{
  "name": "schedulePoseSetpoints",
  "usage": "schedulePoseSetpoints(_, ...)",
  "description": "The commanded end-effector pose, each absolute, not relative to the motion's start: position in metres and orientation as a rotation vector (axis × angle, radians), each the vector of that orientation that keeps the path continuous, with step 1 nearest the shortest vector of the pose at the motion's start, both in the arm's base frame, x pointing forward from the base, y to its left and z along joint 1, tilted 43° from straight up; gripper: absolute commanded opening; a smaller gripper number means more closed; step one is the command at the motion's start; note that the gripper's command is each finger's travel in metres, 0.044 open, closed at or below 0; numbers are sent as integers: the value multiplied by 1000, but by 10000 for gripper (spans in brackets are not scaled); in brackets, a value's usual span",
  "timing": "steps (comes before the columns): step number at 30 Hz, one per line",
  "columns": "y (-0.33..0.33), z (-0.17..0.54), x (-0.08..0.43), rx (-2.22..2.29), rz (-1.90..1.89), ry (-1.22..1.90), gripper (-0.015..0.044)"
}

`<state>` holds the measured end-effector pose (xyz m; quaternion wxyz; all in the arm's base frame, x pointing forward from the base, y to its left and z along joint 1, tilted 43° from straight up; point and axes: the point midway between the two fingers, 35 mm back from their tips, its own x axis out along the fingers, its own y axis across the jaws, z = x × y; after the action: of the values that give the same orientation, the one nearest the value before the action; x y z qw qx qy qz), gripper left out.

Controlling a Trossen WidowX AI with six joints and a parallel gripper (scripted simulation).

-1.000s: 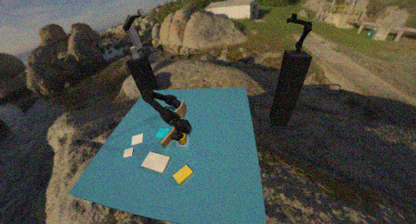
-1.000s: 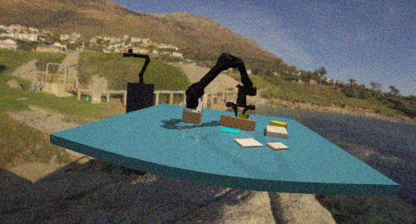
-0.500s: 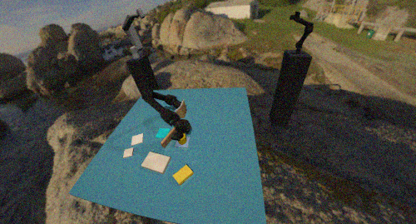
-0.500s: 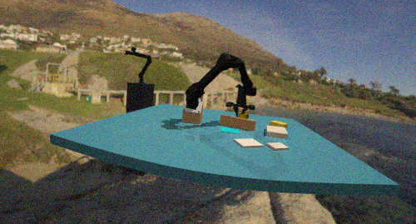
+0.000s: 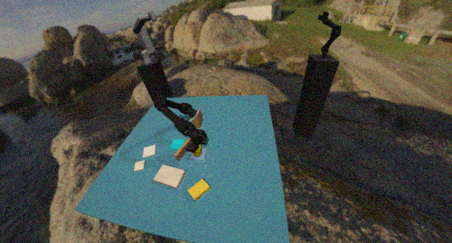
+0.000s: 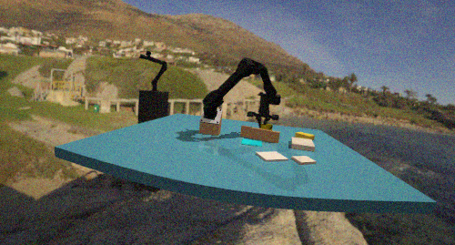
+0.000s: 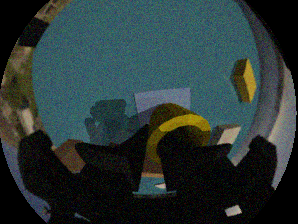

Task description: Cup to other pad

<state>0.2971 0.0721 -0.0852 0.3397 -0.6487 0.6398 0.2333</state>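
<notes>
The worktop (image 5: 244, 187) is coloured a flat teal blue, without pattern. The cup (image 7: 174, 129) is seen as yellow, with a darker olive tone inside its rim, and it is flanked by black fingers on a black arm (image 6: 232, 81). A pale lavender pad (image 7: 160, 100) is shown behind the cup, and a bright cyan pad (image 5: 177, 144) lies beside a brown wooden bar (image 6: 259, 134). A yellow block (image 5: 198, 189) is seen on the teal surface, together with three cream-white tiles, the largest (image 5: 169, 175) edged in tan. Two black pillars (image 5: 315, 94) are shown at the worktop's edge.
</notes>
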Motion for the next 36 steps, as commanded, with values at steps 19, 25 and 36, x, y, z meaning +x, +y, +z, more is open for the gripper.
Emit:
schedulePoseSetpoints(19, 126, -31, 292, -1690, 612, 1668, 0)
schedulePoseSetpoints(25, 132, -25, 288, -1691, 612, 1669, 0)
schedulePoseSetpoints(36, 129, -29, 287, -1702, 616, 1672, 0)
